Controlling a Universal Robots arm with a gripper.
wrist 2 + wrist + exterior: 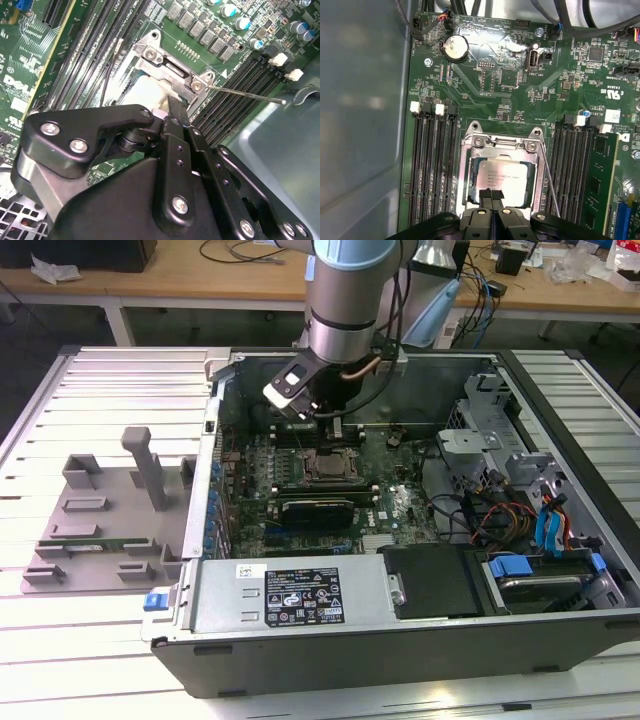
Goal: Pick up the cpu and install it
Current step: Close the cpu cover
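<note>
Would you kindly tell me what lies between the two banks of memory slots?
The metal socket frame with the cpu inside it, seen in the first wrist view.

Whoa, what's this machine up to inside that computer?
A robot arm is reaching down into an open computer case. Its closed claw is poised right at one edge of the cpu. The cpu lies flat inside the metal-framed socket on the green motherboard, so the chip looks seated in place.

Silver-topped square cpu (504,177), flat inside the metal socket frame (502,144) on the green motherboard (520,90)
</note>
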